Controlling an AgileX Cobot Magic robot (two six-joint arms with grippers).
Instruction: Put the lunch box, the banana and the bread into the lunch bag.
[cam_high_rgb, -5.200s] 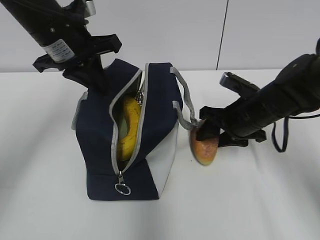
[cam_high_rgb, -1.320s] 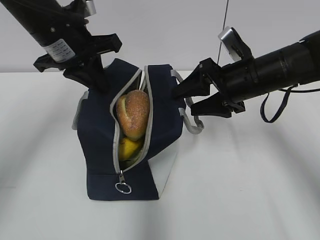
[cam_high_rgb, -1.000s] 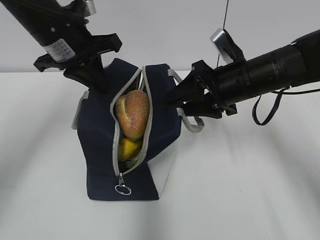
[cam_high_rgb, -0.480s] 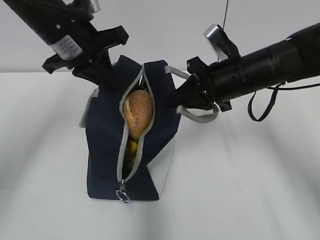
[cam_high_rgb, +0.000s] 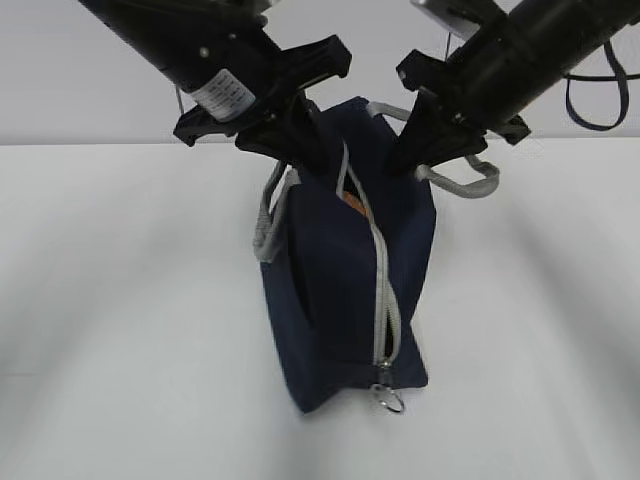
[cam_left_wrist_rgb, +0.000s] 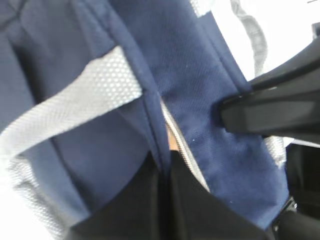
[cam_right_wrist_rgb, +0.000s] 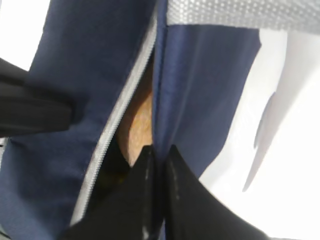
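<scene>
The navy lunch bag hangs from both grippers just off the white table, its grey zipper facing me and its opening narrowed to a slit. A sliver of the golden-brown bread shows in the slit; it also shows in the right wrist view and faintly in the left wrist view. My left gripper is shut on the bag's left top edge. My right gripper is shut on the bag's right top edge. The banana and the lunch box are hidden.
The grey webbing handles hang out at each side of the bag, one on the left and one on the right. A metal ring pull hangs at the zipper's lower end. White table lies all around.
The bag has been turned and pulled upright toward the right; its opening has closed to a slit. The right gripper, open before, has closed on the bag's right edge. The bread has sunk deeper inside.
</scene>
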